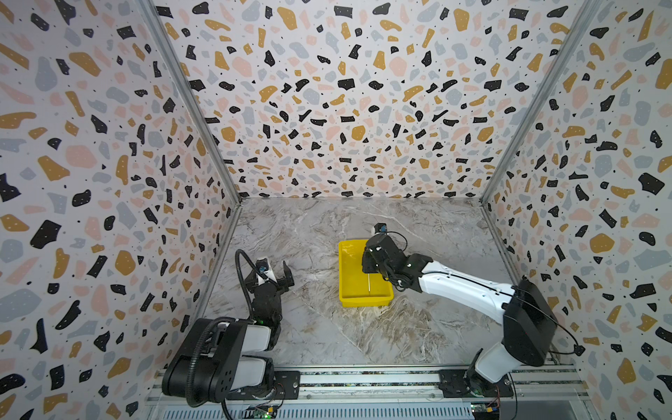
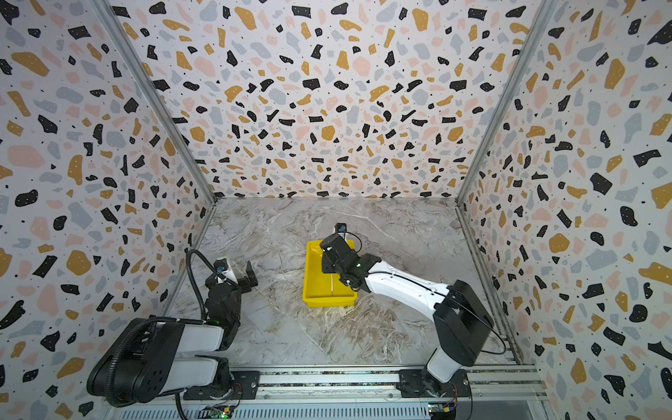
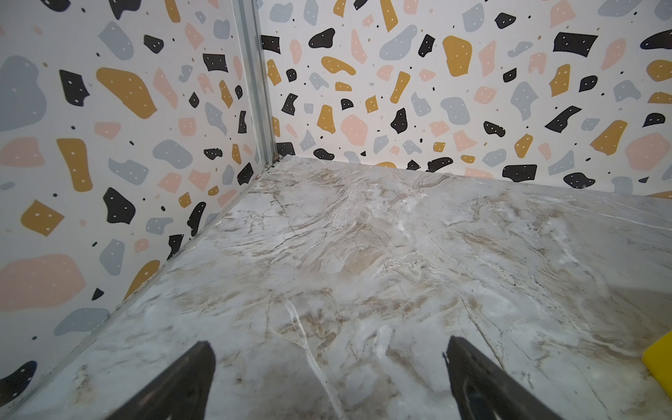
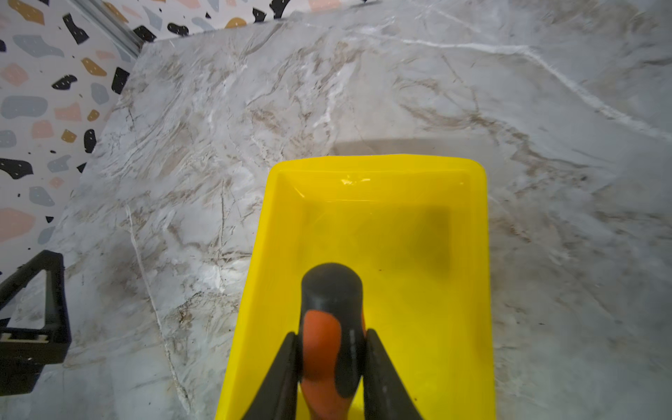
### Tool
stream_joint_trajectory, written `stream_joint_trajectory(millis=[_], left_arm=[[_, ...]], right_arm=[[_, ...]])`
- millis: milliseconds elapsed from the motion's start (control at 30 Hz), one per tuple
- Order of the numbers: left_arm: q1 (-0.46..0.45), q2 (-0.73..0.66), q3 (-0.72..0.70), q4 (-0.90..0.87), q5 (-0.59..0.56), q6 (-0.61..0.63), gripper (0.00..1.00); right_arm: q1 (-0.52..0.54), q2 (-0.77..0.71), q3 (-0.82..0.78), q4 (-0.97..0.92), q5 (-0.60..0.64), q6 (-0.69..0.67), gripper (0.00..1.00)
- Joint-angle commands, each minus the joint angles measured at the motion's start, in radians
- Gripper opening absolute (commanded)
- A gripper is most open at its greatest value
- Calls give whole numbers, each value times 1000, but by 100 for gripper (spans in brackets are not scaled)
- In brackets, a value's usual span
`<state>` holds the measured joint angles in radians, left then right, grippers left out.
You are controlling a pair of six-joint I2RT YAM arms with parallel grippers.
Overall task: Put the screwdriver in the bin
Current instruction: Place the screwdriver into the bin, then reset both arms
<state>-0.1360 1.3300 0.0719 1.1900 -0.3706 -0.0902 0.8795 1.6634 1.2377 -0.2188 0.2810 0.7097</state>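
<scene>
Screwdriver: orange handle w/ black cap + side accent; thin metal shaft runs lengthwise over bin floor. Handle clamped in right gripper, inside bin outline; floor contact n/d. Bin: bright yellow, glossy, shallow rect. tray, flat on marble table, approx. centre.

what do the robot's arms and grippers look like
The left arm and right arm have white links between boxy black joints. A ribbed black hose loops along the left; thin black cables run by the right. The left gripper and right gripper have black tapered fingers.
</scene>
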Motion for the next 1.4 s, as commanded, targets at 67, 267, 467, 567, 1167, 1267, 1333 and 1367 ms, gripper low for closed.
stream_joint_trajectory(millis=[67, 267, 467, 567, 1167, 1267, 1333, 1367], left_arm=[[-4, -9, 17, 37, 5, 10, 100], [-4, -9, 17, 37, 4, 10, 100], [-4, -9, 18, 37, 5, 10, 100], [-4, -9, 17, 37, 4, 10, 100], [-4, -9, 17, 37, 3, 11, 100], [-4, -9, 17, 37, 4, 11, 100], [-4, -9, 17, 37, 4, 11, 100], [-4, -9, 17, 37, 4, 11, 100]], right_arm=[[9, 131, 149, -114, -8, 11, 24], [-3, 218, 205, -144, -58, -25, 27], [-20, 219, 218, -155, -85, -32, 41], [-24, 202, 221, -149, -92, -53, 66], [-361, -339, -268, 84, 345, -347, 99], [-416, -410, -585, 509, 528, -560, 99], [-441, -434, -793, 796, 515, -746, 99], [-449, -443, -880, 939, 473, -807, 99]])
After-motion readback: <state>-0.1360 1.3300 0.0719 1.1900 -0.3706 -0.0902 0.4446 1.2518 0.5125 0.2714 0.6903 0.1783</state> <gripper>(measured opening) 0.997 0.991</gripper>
